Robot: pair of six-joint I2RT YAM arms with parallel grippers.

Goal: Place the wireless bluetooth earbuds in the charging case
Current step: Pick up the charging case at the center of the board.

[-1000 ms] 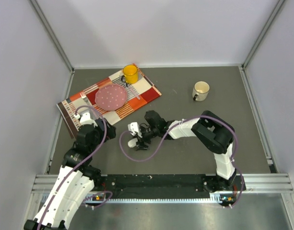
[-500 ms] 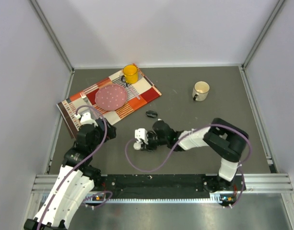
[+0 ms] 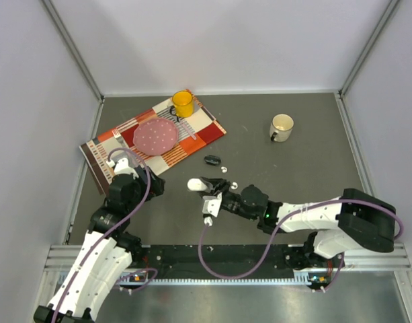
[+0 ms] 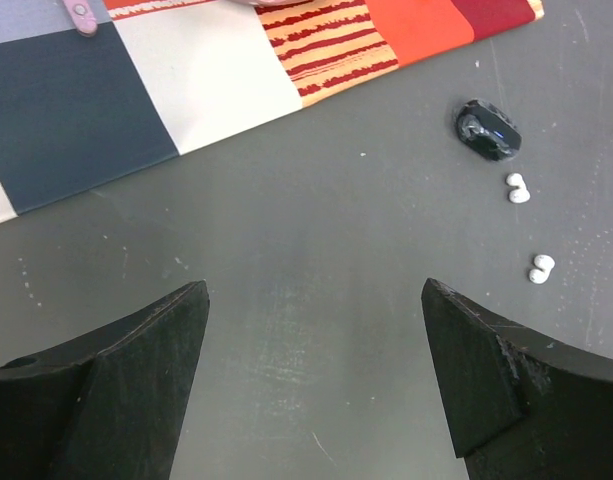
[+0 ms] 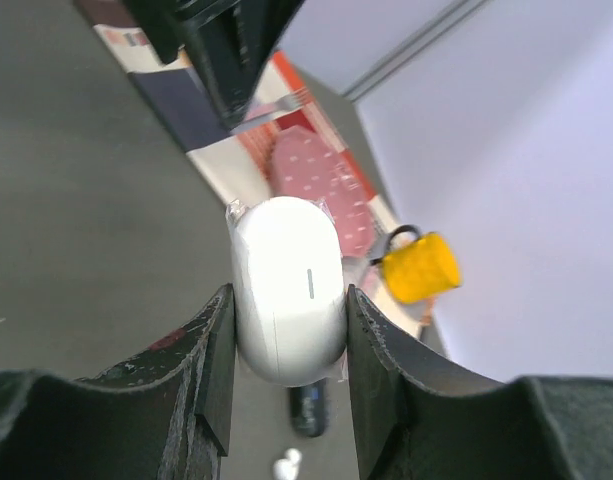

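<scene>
Over at the right pincer point(image 5: 288, 300): closed part-way onto a glossy white oval plastic charging case point(image 5: 286, 250), one finger on each long side, held clear of the dark grey tabletop point(image 3: 293, 168). Looks shut, with no open cavity on show.

Down on that tabletop: a tiny glossy white pebble-like earbud point(image 4: 517, 188) just beside a glossy black oval case point(image 4: 488, 130), and a second white earbud point(image 4: 540, 268) a little apart from the first. No black buds anywhere in view.

Judging by looks: very light, rigid, slick-shelled, and so small as to skid away or pop out of a careless pinch. Best taken across the rounded body, low against the table, with jaws narrowed almost to the bud's width before closing, and with gentle pressure only.

Relative to the right pincer: both buds near it, off to the side and further out on the table, not under the jaws and not touching the held case.

At the left pincer point(image 4: 314, 295): spread wide with nothing between the fingers, hovering over bare table beside a checked cloth placemat point(image 4: 136, 90). Both buds ahead and to the right of it, well outside the gap
</scene>
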